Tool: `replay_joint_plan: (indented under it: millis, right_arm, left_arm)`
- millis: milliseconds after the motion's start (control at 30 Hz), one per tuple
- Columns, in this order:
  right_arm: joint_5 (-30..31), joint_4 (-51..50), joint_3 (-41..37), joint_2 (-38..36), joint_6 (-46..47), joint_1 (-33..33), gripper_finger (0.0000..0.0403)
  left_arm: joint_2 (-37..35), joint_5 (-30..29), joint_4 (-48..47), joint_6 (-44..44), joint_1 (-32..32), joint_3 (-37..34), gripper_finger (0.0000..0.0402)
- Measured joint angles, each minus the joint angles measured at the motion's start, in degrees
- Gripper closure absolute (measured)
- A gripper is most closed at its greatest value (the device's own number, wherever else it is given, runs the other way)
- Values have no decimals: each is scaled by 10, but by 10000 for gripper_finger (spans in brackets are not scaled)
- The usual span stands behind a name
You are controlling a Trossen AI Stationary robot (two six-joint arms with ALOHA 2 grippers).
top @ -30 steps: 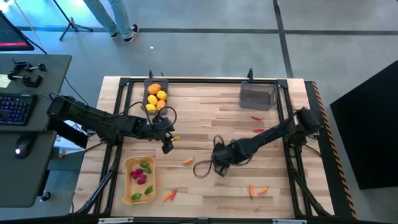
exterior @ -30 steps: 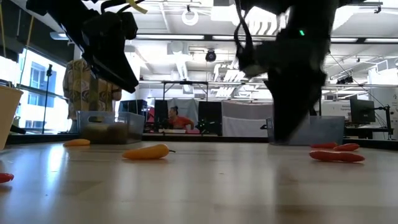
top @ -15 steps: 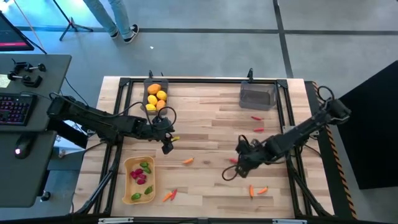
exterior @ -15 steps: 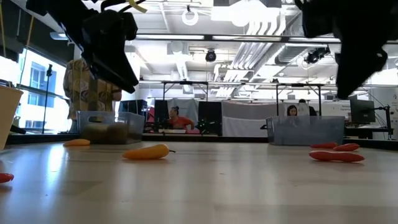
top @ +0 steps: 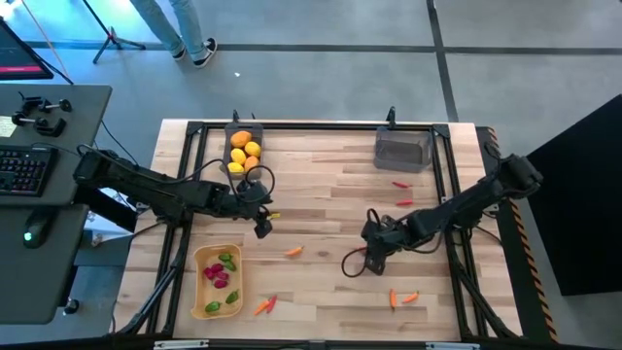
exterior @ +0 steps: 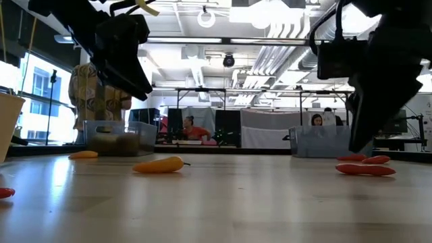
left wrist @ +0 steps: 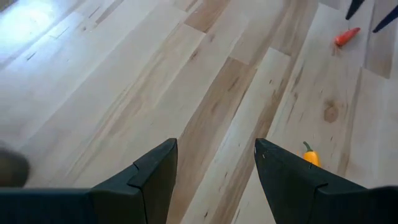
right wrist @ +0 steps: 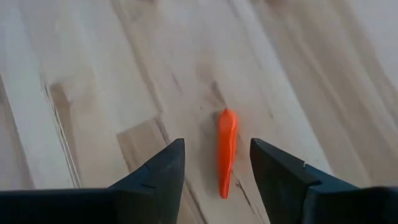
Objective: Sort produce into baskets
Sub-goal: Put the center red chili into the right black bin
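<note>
Right tool [top: 374, 257] hangs right of centre in the high view, jaws apart and empty, lined up over a slim orange chilli [right wrist: 227, 151] that lies flat on the desk [top: 321, 194]. In the right wrist view the chilli sits in the gap between the two fingers [right wrist: 163, 169], touching neither.

The risk here: the piece is thin and low, so a descent that stops short closes on air, and one slightly off-line lets a fingertip clip it and flick it away. It also looks a touch angled to the gap, which could make it pivot out on closing.

Then there's the carry: the grey bin [top: 402, 151] sits at the upper right of the high view, and a grip near the chilli's tip could let it slip on the way.

Left tool [top: 260, 226] waits left of centre, jaws parted, empty. The fruit bin [top: 233, 136] at upper left and the tan tray [top: 200, 262] at lower left already hold produce; more chillies [top: 403, 297] remain loose lower right.
</note>
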Motion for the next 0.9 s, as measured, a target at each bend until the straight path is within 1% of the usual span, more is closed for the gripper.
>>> replay_joint_plan:
  millis: [167, 333, 433, 500, 567, 633, 667, 733, 800, 867, 900]
  right_arm:
    - [-17, 12, 0, 37, -33, 3, 254]
    - [3, 19, 0, 62, -32, 3, 257]
    - [-8, 21, 2, 68, -32, 2, 261]
    - [-18, 20, 2, 68, -17, 1, 282]
    - [-23, 21, 1, 63, 20, -3, 323]
    - [-44, 44, -1, 52, 43, -10, 375]
    - [-48, 64, -1, 41, 45, -15, 388]
    - [-51, 90, 0, 9, 45, -29, 386]
    - [-39, 85, 0, -29, 45, -48, 390]
    - [-3, 50, 0, -82, 45, -69, 398]
    - [26, 33, 0, -114, 52, -81, 398]
  left_arm:
    - [0, -13, 0, -15, 0, 0, 202]
    - [0, -18, 0, -26, 0, 0, 202]
    - [0, -19, 0, -26, 0, 0, 202]
    - [0, -19, 0, -27, 0, 0, 202]
    - [0, -12, 8, -37, 0, -1, 202]
    - [-3, 13, 39, -31, -1, -1, 202]
    - [-5, 28, 56, -22, -2, -1, 202]
    - [-6, 43, 88, -2, -2, 0, 202]
    - [-5, 43, 99, 13, -2, 0, 202]
    - [-5, 43, 106, 20, 4, 0, 202]
    - [-5, 44, 105, 24, 8, 0, 202]
